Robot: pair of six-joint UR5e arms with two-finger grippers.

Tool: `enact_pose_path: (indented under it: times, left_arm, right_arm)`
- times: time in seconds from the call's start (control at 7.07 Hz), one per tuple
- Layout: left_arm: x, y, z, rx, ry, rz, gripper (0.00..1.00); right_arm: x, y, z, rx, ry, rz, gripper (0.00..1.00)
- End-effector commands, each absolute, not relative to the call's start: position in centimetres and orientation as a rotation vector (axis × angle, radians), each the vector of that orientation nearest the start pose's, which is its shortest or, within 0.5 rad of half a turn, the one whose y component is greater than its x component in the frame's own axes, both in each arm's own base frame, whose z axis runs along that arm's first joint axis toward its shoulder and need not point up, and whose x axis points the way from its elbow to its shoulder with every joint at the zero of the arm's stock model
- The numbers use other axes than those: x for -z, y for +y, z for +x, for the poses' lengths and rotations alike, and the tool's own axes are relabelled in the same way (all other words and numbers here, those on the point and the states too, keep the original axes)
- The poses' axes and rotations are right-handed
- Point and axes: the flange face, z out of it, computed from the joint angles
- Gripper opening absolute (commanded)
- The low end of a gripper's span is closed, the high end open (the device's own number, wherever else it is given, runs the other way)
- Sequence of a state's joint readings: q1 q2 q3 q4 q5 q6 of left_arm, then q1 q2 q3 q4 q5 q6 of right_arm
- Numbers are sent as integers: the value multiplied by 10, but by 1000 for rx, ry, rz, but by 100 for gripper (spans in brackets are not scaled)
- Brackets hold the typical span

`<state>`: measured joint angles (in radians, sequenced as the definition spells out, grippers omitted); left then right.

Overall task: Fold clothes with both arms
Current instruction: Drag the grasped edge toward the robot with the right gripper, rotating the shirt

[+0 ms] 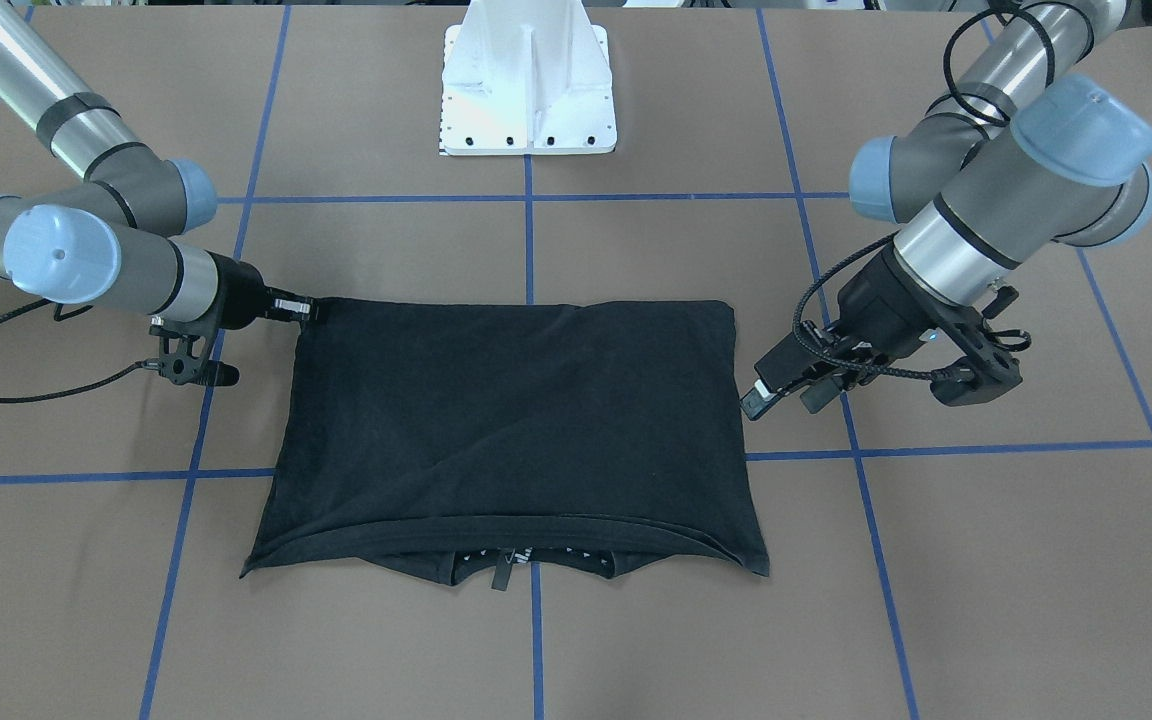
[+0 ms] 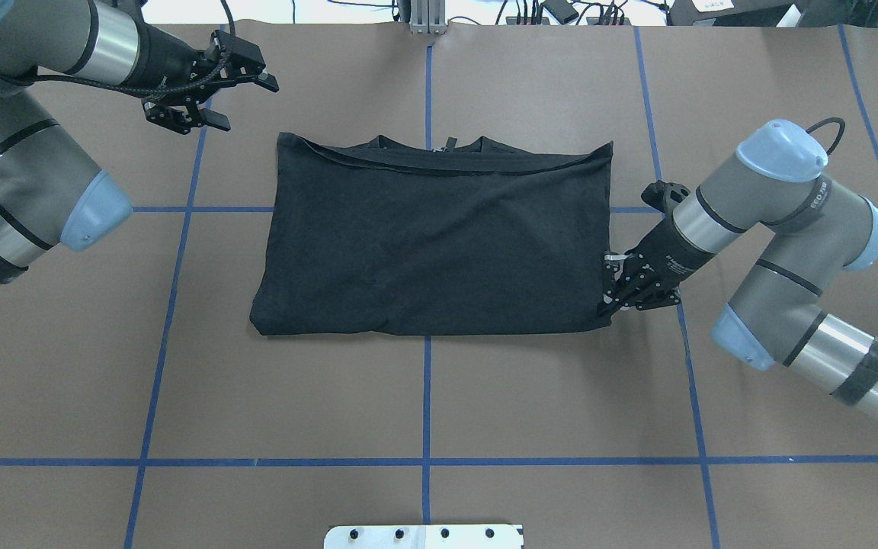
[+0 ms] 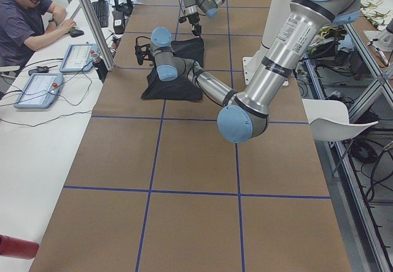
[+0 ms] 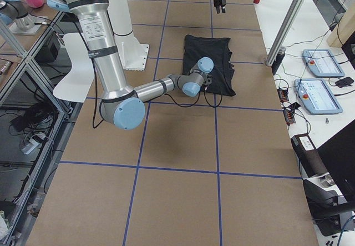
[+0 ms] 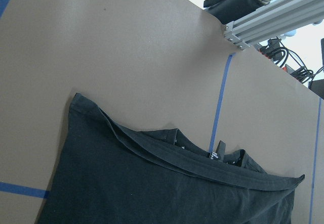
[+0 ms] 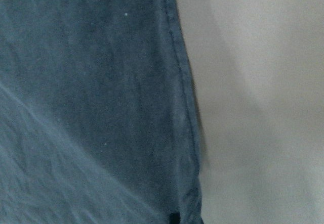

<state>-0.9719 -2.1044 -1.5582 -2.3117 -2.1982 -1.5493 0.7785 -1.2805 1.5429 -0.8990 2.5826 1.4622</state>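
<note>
The black T-shirt (image 1: 516, 420) (image 2: 439, 244) lies folded into a flat rectangle mid-table, plain side up. Its collar and tag (image 5: 217, 155) peek out along the edge far from the robot. My right gripper (image 1: 308, 308) (image 2: 605, 309) sits low on the table, shut on the shirt's near right corner. The right wrist view shows only the shirt's edge (image 6: 91, 107) close up. My left gripper (image 1: 781, 398) (image 2: 189, 120) hangs open and empty beyond the shirt's far left corner, clear of the cloth.
The white pedestal mount (image 1: 528, 90) stands at the robot's side of the brown table, which is marked with blue tape lines (image 2: 425, 396). A person (image 3: 31, 20) sits at a side bench with control tablets (image 4: 319, 96). An aluminium post (image 5: 273, 21) borders the far edge.
</note>
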Motion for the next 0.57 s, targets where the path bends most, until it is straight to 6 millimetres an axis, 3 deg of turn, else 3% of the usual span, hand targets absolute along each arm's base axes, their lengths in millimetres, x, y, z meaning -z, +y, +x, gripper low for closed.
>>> enact_pose_path:
  times: [0.0,0.14,0.42]
  left_arm:
    - [-259,-588,309,409,1337,110,100]
    - [-264,-583,307,408,1335,108,100]
    - [-263,-582,305,409,1337,110,100]
  right_arm:
    - [-395,-397,-377,31,-1207,-572,0]
    - [-372,-368,-387,108,-1225,-593,0]
    - [-324,-316,-428,200,-1223,-695,0]
